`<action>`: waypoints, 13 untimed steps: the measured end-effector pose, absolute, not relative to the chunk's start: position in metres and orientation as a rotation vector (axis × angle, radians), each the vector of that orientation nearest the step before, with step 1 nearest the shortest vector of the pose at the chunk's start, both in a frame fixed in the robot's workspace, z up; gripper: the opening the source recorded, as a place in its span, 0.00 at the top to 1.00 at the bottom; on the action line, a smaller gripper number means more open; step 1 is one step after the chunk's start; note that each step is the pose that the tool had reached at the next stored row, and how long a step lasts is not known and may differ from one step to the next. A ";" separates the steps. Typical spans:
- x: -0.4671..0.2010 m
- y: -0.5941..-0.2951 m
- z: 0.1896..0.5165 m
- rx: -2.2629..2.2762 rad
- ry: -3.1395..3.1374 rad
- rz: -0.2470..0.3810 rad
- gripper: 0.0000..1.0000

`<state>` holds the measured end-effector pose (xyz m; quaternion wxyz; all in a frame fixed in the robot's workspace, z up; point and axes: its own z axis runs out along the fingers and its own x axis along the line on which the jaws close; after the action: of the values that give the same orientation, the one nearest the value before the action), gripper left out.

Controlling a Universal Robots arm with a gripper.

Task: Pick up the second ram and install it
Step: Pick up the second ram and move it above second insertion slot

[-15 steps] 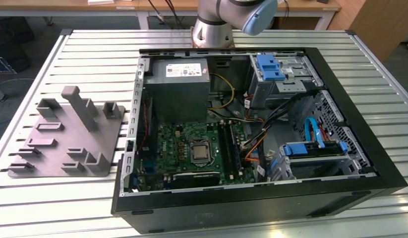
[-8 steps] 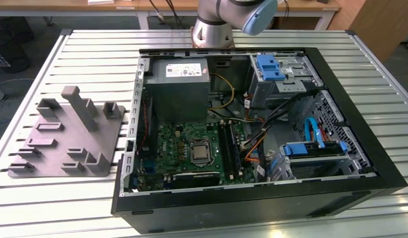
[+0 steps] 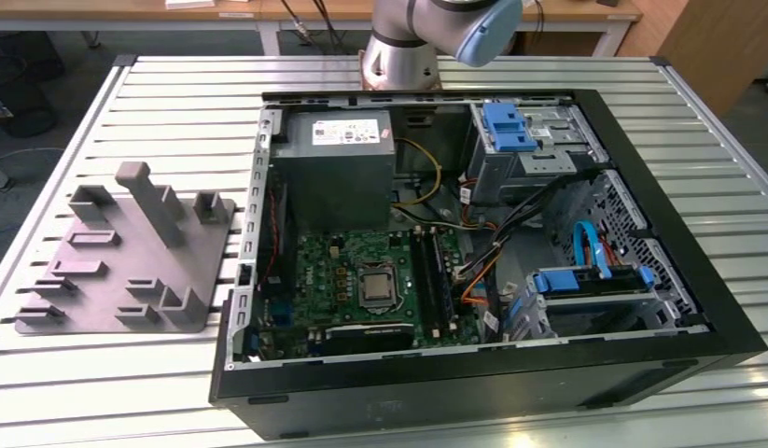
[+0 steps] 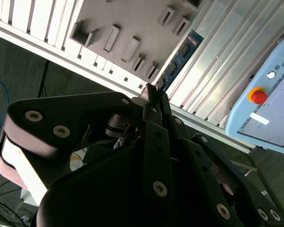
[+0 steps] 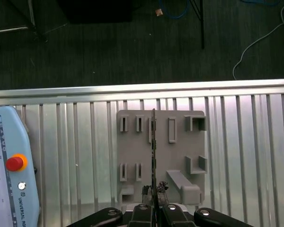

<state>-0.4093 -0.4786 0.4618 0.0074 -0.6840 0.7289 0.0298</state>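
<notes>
- Second ram hangs edge-on above the biggest thing in the room, a slatted metal table.
- An open black computer case lies on that table in the exterior view. The arm's silver base stands at twelve o'clock from it.
- Inside the case a grey power supply sits at about eleven o'clock and a green motherboard at about seven o'clock. Blue drive brackets sit at one o'clock and four o'clock.
- A grey holder plate, with upright blocks and narrow slots, lies flat on the slats at nine o'clock from the case, just beside it.
- A pale blue pendant with a red button lies on the slats near the plate in both wrist views.
- The gripper is clenched on the middle of the ram, clamping its two flat faces, and holds it over the holder plate.
- In the second wrist view the ram reaches out from the gripper as a blue-green board with a row of dark chips. Its far end points towards the plate, and I cannot tell whether it touches.
</notes>
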 end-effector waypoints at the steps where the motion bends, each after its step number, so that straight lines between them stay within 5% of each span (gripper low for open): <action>1: -0.409 -0.479 0.462 -2.139 2.279 0.093 0.86; 13: -0.369 -0.479 0.445 -2.139 2.280 0.094 0.86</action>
<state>-0.3685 -0.4786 0.4447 0.0070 -0.6840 0.7289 0.0300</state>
